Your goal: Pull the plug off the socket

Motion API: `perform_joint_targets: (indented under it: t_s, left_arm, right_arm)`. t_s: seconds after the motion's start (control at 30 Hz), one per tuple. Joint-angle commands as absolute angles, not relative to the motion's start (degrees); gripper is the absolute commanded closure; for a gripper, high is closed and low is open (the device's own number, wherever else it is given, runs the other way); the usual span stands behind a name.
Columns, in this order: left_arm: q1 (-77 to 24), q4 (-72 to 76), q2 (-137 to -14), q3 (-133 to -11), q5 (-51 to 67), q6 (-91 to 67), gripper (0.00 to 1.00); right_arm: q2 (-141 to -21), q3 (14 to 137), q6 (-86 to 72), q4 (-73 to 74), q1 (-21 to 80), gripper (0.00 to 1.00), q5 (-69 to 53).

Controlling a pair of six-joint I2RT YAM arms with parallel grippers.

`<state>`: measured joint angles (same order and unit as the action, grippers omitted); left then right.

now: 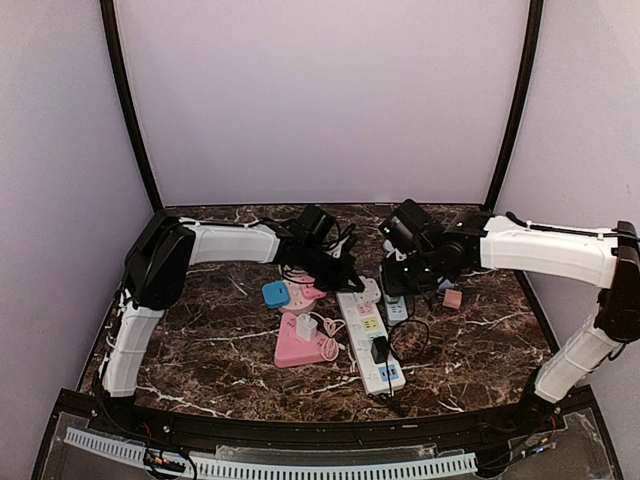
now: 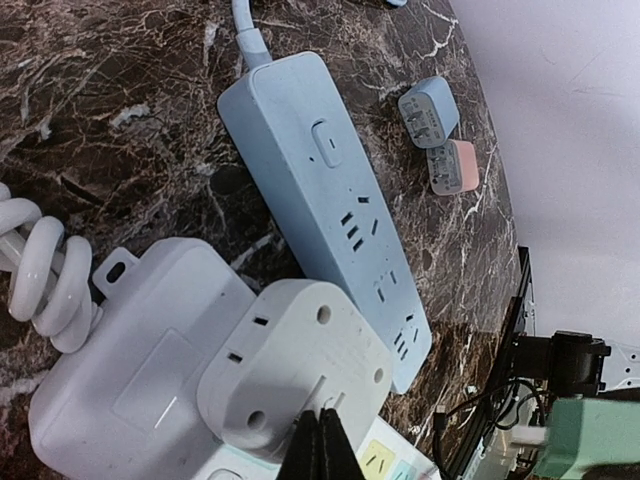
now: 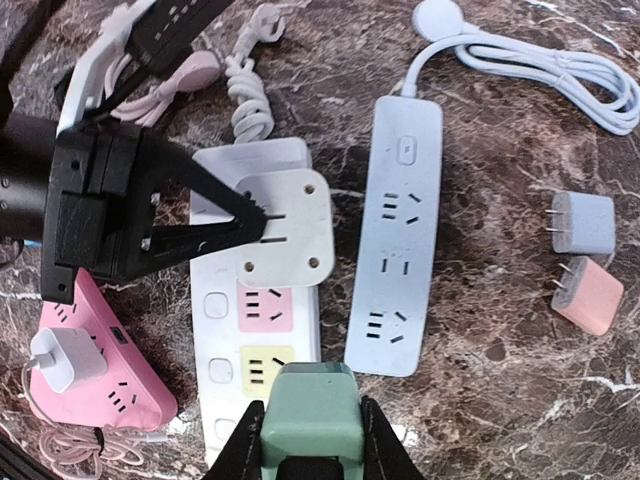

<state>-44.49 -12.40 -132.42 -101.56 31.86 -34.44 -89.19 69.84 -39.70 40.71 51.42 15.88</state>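
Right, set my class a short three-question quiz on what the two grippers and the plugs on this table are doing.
1. True or false: the right gripper is closed on a green plug.
2. The left gripper has its tips at the edge of: A) the pink strip, B) the white square adapter, C) the blue cube.
3. Fill in: in the right wrist view, ___ loose plugs lie right of the pale blue strip.
Key: 1 true; 2 B; 3 two.

In the right wrist view the green plug [image 3: 310, 410] runs off the frame at 6 o'clock, prongs unseen, covering the white strip's [image 3: 225, 300] near end. In the left wrist view the left pincer [image 2: 318, 440] is cropped at 6 o'clock, only its fingertips showing.
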Motion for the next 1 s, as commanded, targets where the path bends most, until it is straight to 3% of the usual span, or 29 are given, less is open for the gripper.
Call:
perform_joint_targets:
  t_s: [0.0,0.37,0.63,0.97]
  left_arm:
    - [-44.6,-20.3,-134.9,-101.4,28.6,-33.0,1.0]
    - [-44.5,-20.6,-134.3,-102.3,29.6,-33.2,1.0]
    - [-44.6,-21.1,-134.4,-104.0,30.1,-33.6,1.0]
    - [-44.5,-21.2,-134.4,-104.8,30.5,-34.0,1.0]
  right_arm:
    - [-83.8,66.8,-39.6,41.1,48.5,0.96,17.1]
    - [-73.7,58.7,-37.0,38.8,36.9,0.95,14.2]
    - [-69.0,48.0,-36.3,27.5,26.2,0.93,-3.2]
    - [-67.5,35.2,-40.8,15.6,18.2,0.92,-14.9]
